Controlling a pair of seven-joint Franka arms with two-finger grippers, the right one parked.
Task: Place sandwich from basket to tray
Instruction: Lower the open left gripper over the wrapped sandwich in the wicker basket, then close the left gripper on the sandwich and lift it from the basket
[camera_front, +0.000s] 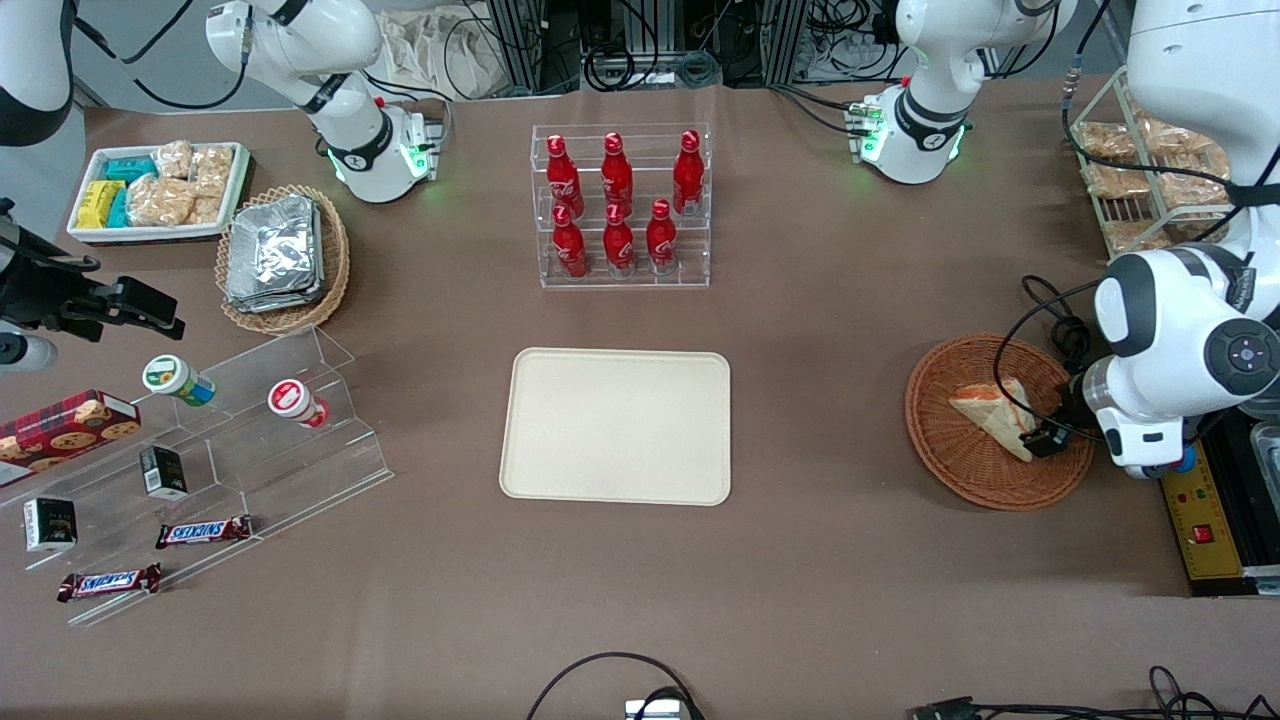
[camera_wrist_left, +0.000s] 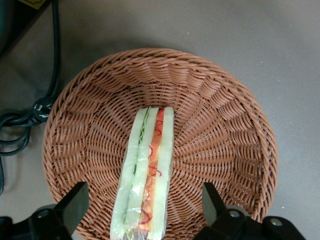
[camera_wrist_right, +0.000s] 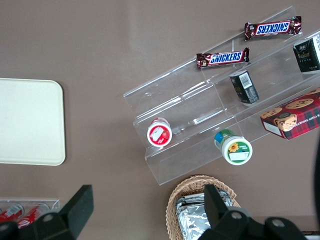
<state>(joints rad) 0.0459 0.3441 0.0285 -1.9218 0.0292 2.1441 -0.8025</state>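
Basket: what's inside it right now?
Only the sandwich, standing on edge in the basket. The open gripper straddles it, fingers apart on either side. The weave beneath the sandwich is covered.

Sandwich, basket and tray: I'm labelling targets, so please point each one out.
sandwich (camera_wrist_left: 145, 170), left wrist view, on its layered cut edge.
basket (camera_front: 950, 455), front view, on its bare woven floor.
tray (camera_front: 616, 425), front view, on its flat middle.
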